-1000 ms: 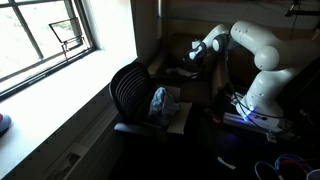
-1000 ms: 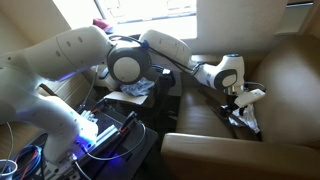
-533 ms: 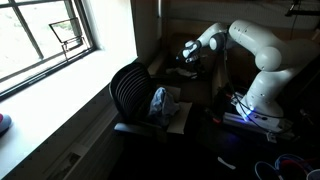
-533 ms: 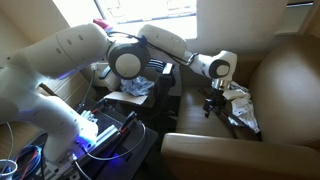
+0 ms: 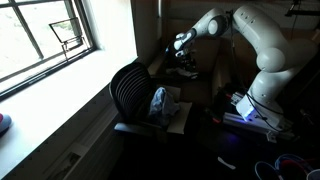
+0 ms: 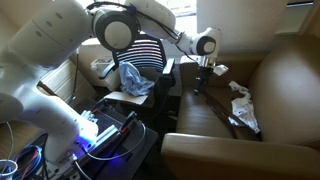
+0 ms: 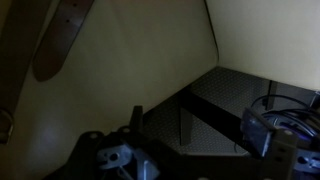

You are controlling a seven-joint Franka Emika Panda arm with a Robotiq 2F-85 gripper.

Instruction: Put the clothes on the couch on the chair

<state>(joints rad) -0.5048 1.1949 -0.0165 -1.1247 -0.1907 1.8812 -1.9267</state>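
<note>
The black ribbed chair [image 5: 128, 88] [image 6: 152, 50] stands by the window with a pale blue-white garment [image 5: 160, 103] [image 6: 132, 80] lying on it. On the brown couch [image 6: 285, 95] lie more clothes: a whitish piece [image 6: 241, 98] and a brown belt [image 6: 247, 121] on the seat. In the darker exterior view the couch [image 5: 188, 66] is only a dim shape. My gripper [image 5: 181, 42] [image 6: 200, 78] hangs in the air between couch and chair, open and empty, well above the clothes on the seat. The wrist view is dark; my gripper [image 7: 198, 130] holds nothing there.
A flat whitish cardboard sheet [image 5: 181, 116] [image 6: 124, 97] lies on the chair seat. The robot base with blue light and cables [image 5: 246, 112] [image 6: 100, 132] stands beside the chair. A bright window [image 5: 48, 38] and its sill run along the wall behind the chair.
My gripper has risen from just above the clothes on the couch seat and swung toward the chair, still open and empty. The clothes on the couch have not moved.
</note>
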